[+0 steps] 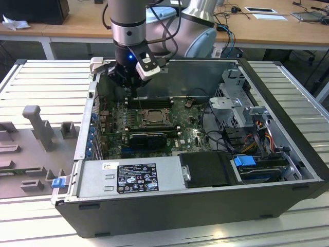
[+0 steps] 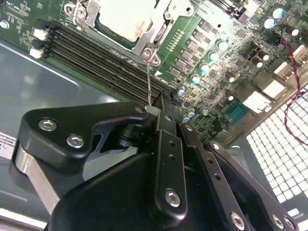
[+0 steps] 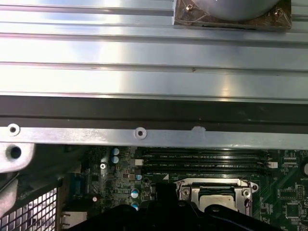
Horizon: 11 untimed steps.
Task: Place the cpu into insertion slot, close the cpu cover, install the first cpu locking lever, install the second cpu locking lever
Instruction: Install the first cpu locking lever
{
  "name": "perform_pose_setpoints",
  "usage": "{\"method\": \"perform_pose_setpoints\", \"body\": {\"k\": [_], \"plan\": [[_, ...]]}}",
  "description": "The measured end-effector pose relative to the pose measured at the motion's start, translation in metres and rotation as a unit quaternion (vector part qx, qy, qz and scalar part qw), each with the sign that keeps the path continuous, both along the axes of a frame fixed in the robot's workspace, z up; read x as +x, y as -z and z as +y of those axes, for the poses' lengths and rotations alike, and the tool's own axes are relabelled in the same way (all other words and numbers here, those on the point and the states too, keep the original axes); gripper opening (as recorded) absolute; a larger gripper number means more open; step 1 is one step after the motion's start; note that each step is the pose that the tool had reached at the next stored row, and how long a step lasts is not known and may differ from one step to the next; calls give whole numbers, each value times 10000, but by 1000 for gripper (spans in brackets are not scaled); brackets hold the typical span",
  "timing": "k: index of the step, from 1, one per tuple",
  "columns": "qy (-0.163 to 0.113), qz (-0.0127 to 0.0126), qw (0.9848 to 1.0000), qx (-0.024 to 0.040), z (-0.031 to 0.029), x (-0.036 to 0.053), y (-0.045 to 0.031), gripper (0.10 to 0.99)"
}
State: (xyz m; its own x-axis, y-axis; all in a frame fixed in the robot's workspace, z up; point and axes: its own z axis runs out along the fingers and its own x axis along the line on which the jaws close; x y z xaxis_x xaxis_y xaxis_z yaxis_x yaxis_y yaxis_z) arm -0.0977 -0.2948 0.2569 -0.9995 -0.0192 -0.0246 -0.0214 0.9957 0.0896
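Observation:
In the open computer case, the cpu (image 2: pixel 120 19) lies in the insertion slot with its pale silver top up. The cpu cover (image 2: pixel 155 34) is folded down around it, and the slot's contact field is hidden beneath. A thin wire locking lever (image 2: pixel 148 82) rises from the cover's corner to my gripper (image 2: pixel 154 109), which is shut on the lever's free end. In the exterior view, the gripper (image 1: pixel 132 88) hangs just behind the covered cpu (image 1: pixel 152 117), above the memory slots. The first wrist view shows the cpu (image 3: pixel 219 199) framed by the cover (image 3: pixel 191 192).
Long black memory slots (image 2: pixel 96 55) run between the socket and the case wall (image 3: pixel 144 134). A black card (image 1: pixel 148 138) and a power supply (image 1: pixel 128 177) lie in front of the socket. Drive cages and cables (image 1: pixel 241 118) fill the exterior view's right. Grey fixtures (image 1: pixel 36 123) stand outside the case.

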Motion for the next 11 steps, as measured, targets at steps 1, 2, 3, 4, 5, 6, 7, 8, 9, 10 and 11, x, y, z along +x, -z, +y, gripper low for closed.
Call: {"method": "perform_pose_setpoints", "body": {"k": [1,2,3,4,5,6,7,8,9,10,11], "plan": [[0,0,10000,0,0,7,1,106],[0,1,10000,-1,0,18,2,106],[0,0,10000,-1,0,24,2,106],[0,1,10000,0,0,31,3,106],[0,0,10000,0,0,39,4,106],[0,0,10000,0,0,43,4,106],[0,0,10000,-1,0,47,4,106],[0,1,10000,-1,0,55,4,106],[0,0,10000,0,0,62,5,106],[0,0,10000,0,0,69,5,106],[0,0,10000,-1,1,82,6,106]]}}
